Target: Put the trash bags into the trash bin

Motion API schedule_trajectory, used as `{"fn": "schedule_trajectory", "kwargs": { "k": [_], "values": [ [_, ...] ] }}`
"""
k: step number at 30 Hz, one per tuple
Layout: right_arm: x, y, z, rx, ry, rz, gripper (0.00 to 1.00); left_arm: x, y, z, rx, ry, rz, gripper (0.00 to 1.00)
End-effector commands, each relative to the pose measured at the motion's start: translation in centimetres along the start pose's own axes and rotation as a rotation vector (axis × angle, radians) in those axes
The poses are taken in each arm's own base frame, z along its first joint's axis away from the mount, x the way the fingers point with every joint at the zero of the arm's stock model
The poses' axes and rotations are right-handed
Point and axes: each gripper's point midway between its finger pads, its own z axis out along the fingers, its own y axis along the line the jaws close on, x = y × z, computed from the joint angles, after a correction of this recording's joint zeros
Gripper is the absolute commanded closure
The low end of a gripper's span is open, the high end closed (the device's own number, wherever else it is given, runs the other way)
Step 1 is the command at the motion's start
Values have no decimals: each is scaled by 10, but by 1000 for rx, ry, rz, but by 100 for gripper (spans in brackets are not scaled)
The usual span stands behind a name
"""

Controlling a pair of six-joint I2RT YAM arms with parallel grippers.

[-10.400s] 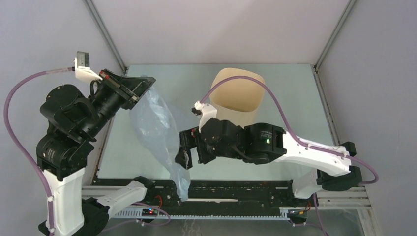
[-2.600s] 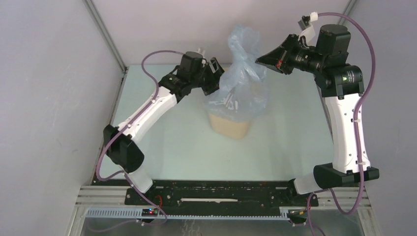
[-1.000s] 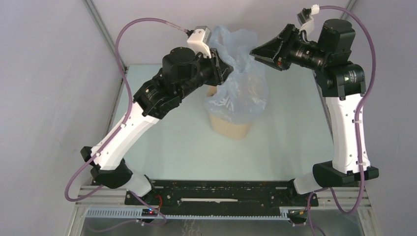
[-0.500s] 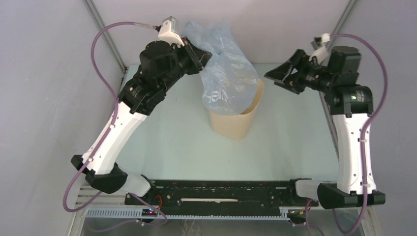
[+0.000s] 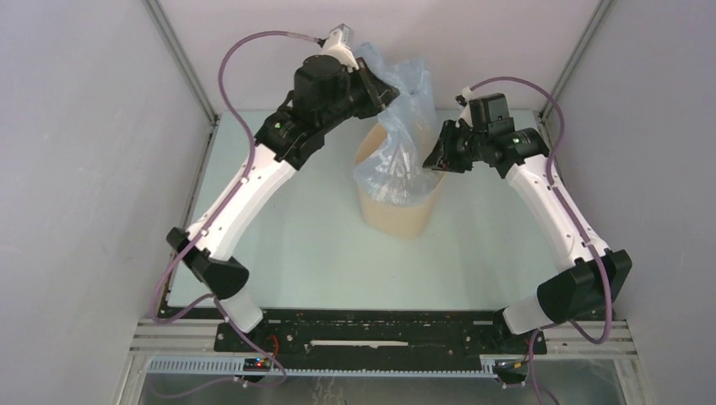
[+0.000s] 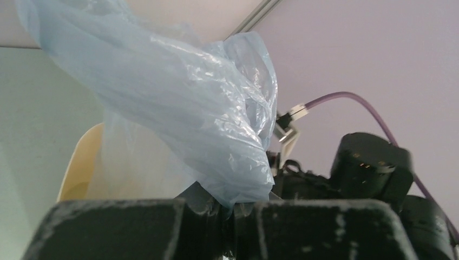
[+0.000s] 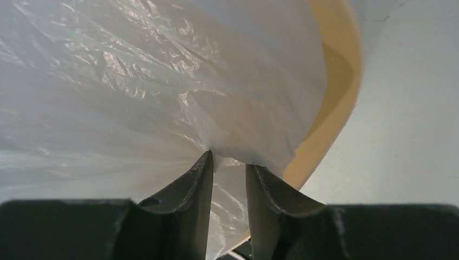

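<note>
From above, you see your left gripper (image 5: 382,88) raised over the far edge of the desk (image 5: 295,253), clamped on the top of the blue bag (image 5: 395,160). The bag's lower part hangs inside the beige bin (image 5: 395,218), midway along that far edge. Your right gripper (image 5: 437,157) sits at the bin's right rim. Your left wrist view shows the fingers (image 6: 135,227) closed on bag film. Your right wrist view shows the fingertips (image 7: 204,162) slightly apart against the bag, and you cannot tell whether they grip it
</note>
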Motion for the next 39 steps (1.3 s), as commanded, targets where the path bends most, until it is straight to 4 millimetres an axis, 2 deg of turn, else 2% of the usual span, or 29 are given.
{"fn": "schedule_trajectory", "kwargs": {
  "k": [1, 4, 9, 13, 15, 19, 23, 27, 29, 35, 37, 39],
  "values": [
    [-30, -12, 9, 83, -97, -109, 65, -42, -38, 6, 132, -114, -29, 92],
    [-31, -6, -8, 103, -65, -137, 62, -43, -38, 13, 139, -107, -33, 92],
    [-21, 13, -62, 52, -109, -168, 37, -34, -23, 11, 96, -93, -25, 92],
    [-7, 29, -95, -6, -147, -180, 27, -37, -17, 10, 86, -97, -16, 91],
    [3, 41, -103, -50, -151, -206, 26, -36, -16, 12, 91, -89, -16, 92],
    [25, 73, -107, -152, -155, -294, 26, -31, -14, 17, 97, -71, -15, 92],
    [35, 103, -95, -267, -146, -300, 33, -30, -14, 21, 103, -60, -13, 92],
    [33, 114, -61, -316, -146, -274, 49, -28, -17, 26, 119, -44, -12, 92],
    [21, 104, -41, -254, -192, -249, 55, -25, -20, 30, 144, -35, 3, 93],
    [-15, 64, 4, -15, -334, -302, 56, -24, -32, 32, 227, -28, 62, 94],
    [-18, 44, 18, 77, -335, -306, 55, -22, -27, 34, 211, -24, 61, 94],
    [-9, 24, 38, 144, -294, -318, 55, -15, -21, 38, 197, -8, 52, 95]
  ]
}}
